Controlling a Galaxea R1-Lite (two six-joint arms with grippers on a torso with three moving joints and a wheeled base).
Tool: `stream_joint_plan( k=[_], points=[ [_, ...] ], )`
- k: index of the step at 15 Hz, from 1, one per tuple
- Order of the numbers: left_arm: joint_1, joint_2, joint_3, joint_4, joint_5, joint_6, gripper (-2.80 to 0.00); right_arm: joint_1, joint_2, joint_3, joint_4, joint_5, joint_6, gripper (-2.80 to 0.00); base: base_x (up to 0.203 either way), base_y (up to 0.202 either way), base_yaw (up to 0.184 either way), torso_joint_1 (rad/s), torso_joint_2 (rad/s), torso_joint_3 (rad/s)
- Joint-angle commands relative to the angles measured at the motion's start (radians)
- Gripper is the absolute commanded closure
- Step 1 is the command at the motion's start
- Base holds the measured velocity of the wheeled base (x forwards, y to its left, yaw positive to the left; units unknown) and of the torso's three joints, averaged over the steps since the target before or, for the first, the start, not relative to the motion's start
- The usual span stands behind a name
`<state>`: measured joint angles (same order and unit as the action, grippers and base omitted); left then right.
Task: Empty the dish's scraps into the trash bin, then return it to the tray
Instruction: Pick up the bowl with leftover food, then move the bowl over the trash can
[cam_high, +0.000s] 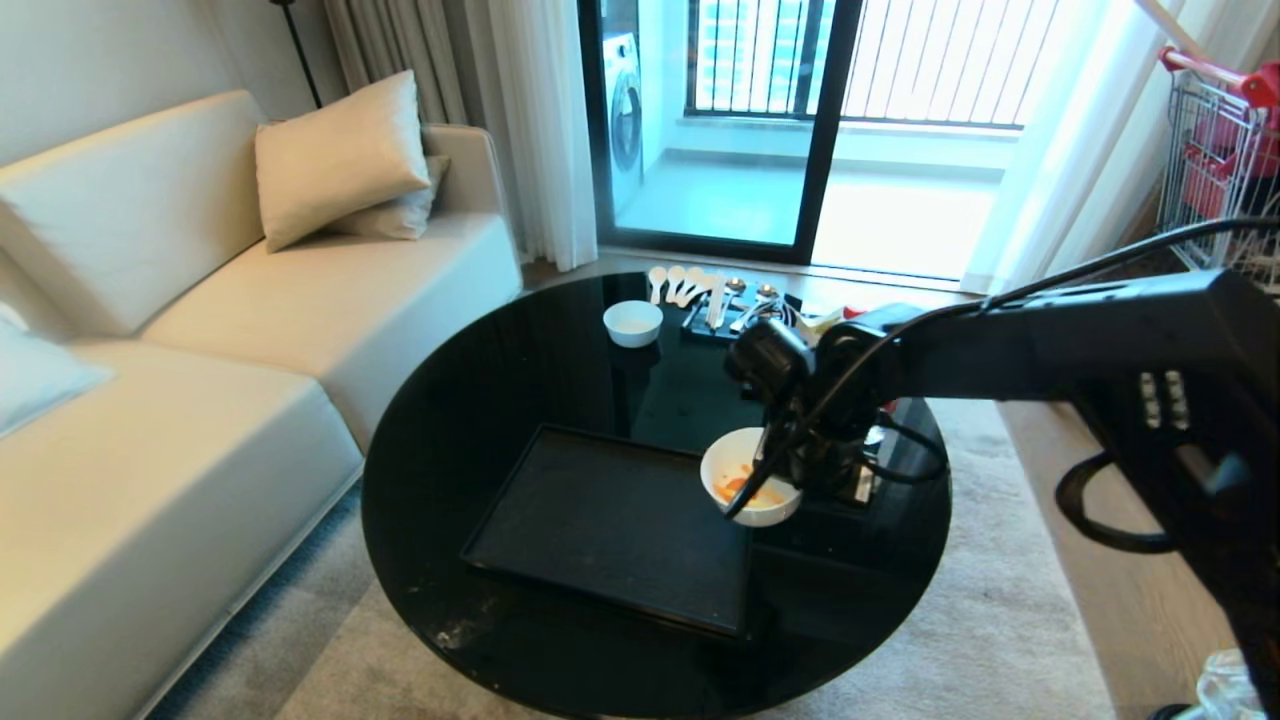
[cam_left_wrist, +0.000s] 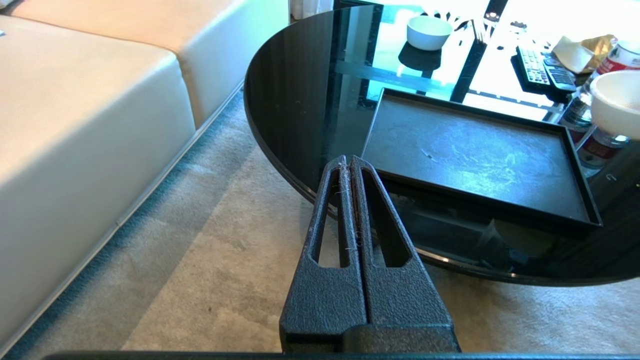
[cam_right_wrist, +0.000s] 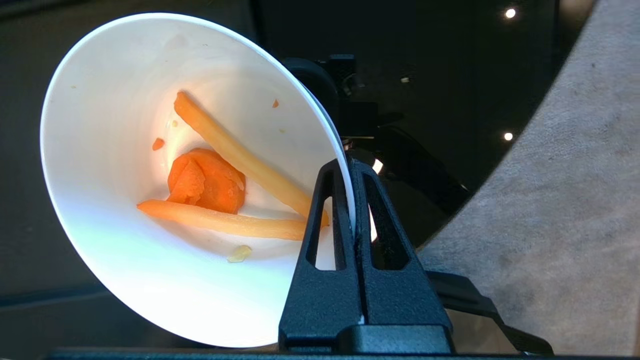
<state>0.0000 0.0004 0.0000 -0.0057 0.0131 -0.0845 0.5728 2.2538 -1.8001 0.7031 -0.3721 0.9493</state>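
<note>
The tray (cam_high: 600, 520) lies bare; clutter (cam_left_wrist: 550, 70) crowds the table's (cam_high: 480, 400) far side.

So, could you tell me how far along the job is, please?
Done: the right gripper has clamped the dish by its rim. In hand: it holds it beside the tray, scraps still inside. Left: emptying them into the trash bin, just showing here, then returning the dish.

the arm (cam_high: 1000, 350) hides the dish (cam_high: 735, 470) rim's right side (and table clutter behind it).

My right arm (cam_high: 1050, 350) is matte black, boxy, with looping black cables (cam_high: 1100, 500). My fingers (cam_right_wrist: 332, 220) are textured black plastic with slotted triangular cut-outs.
</note>
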Motion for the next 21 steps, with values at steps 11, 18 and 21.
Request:
stream_joint_plan(
  k=[11,18,21],
  points=[
    [0.0,0.0,0.0,0.0,0.001,-0.001,0.0,-0.267,-0.771,1.003,-0.438,0.023,-0.122,0.0,0.0,0.0,0.0,0.0,0.0,0.0],
    [0.0,0.0,0.0,0.0,0.001,-0.001,0.0,-0.344,-1.083,1.316,-0.495,0.075,-0.184,0.0,0.0,0.0,0.0,0.0,0.0,0.0],
    [0.0,0.0,0.0,0.0,0.001,-0.001,0.0,-0.344,-1.14,1.418,-0.488,0.086,-0.185,0.0,0.0,0.0,0.0,0.0,0.0,0.0]
  ],
)
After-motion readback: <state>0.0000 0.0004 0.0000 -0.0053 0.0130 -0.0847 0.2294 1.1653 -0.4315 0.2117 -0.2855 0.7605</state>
